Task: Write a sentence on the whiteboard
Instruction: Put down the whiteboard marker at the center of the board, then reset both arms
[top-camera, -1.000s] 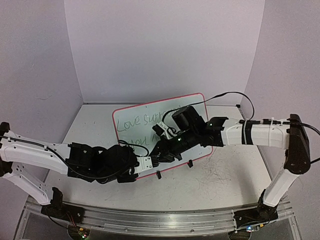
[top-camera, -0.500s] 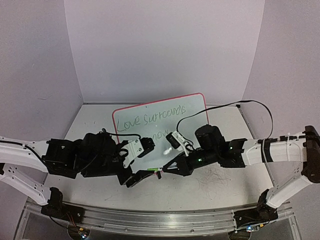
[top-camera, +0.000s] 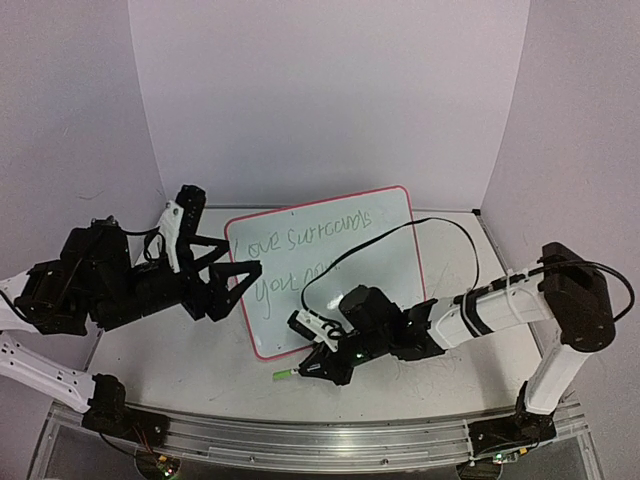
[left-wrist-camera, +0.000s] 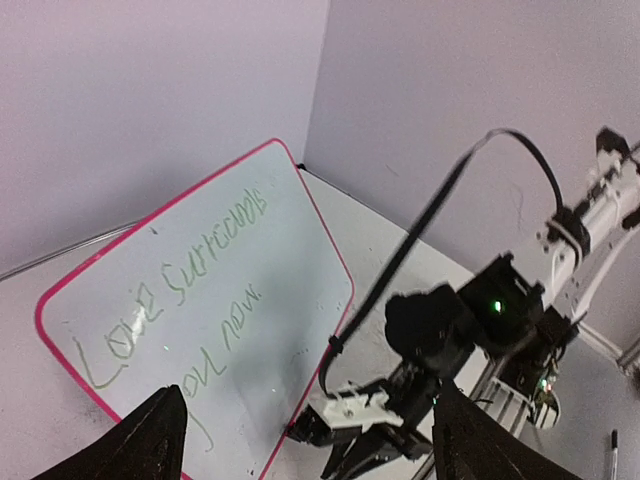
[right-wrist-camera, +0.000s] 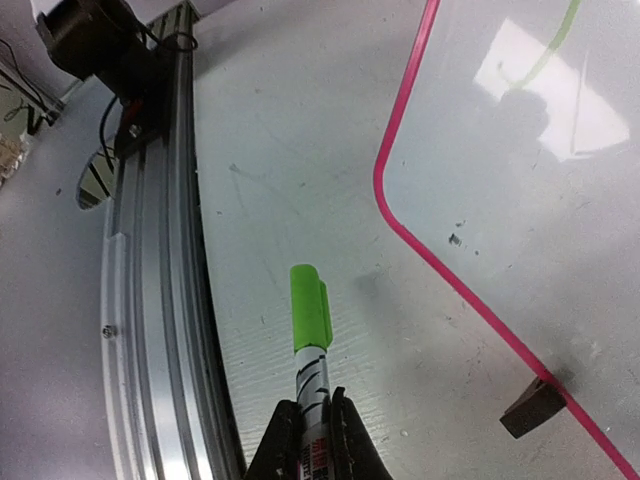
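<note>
The scuffed pale grey tabletop (top-camera: 460, 375) lies under both claws. Beyond the right claw (top-camera: 318, 364), leaning back from it, stands the large white whiteboard (top-camera: 385, 270) with rounded corners and a thin pink-red rim. Its near left corner is just ahead of that claw's tip. The left claw (top-camera: 242, 256) hangs raised off the board's left edge, its jaws spread wide with nothing between them and pointing at the board. A brushed aluminium rail (right-wrist-camera: 160, 300) runs on the near side of the right claw.

On the board face, up and beyond the right claw, the thin green handwritten sentence (top-camera: 290, 243) reads "Love surrounds" over "you now" and looks complete. The right claw is clamped on a white-barrelled marker (right-wrist-camera: 310, 330) with its lime green cap on. The marker's long axis runs straight out of the jaws, low at the table and roughly along the board's near edge, not towards its face. Whether the marker touches the table I cannot tell. A small black clip foot (right-wrist-camera: 530, 405) sits to this claw's right.

The writing seems done. The right arm, the nearer one, likely needs only to lay the marker flat, apart from the rim.
</note>
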